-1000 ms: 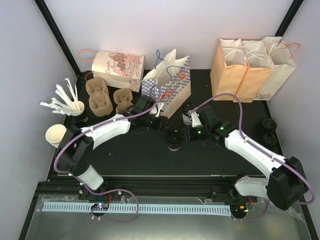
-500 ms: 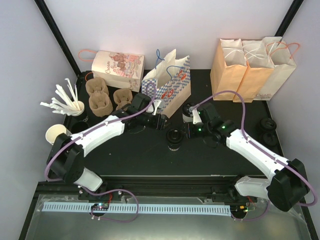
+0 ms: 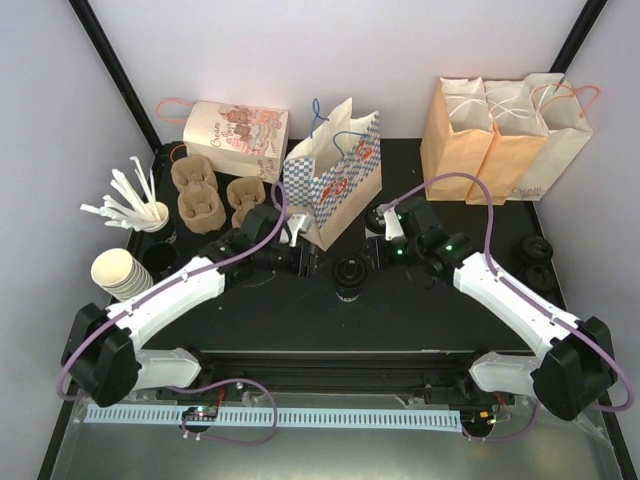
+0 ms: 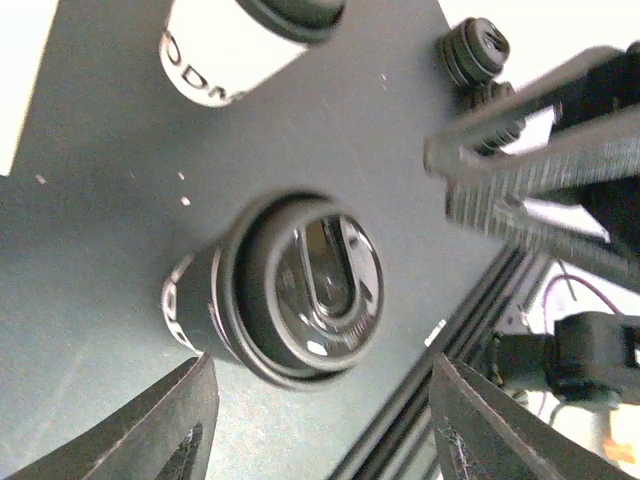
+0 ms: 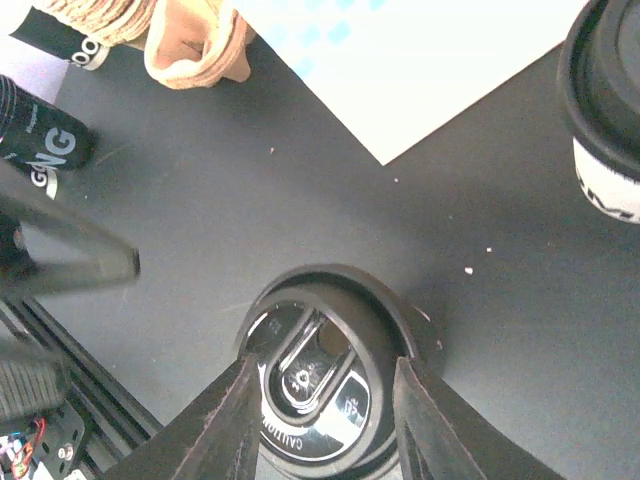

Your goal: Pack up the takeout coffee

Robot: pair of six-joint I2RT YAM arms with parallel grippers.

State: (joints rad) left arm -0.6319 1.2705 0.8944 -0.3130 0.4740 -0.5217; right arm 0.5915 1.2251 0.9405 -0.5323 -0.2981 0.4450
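Both grippers at one lidded coffee cup [image 3: 349, 275] — left gripper [image 4: 315, 420] spread wide, right gripper [image 5: 320, 385] astride the lid, grip unclear.

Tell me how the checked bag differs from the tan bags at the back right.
The checked bag has a blue-and-white pattern with red marks; the tan bags show no such pattern. The checked bag stands alone near the middle; the tan bags stand three in a row. Both are upright paper bags with cord handles.
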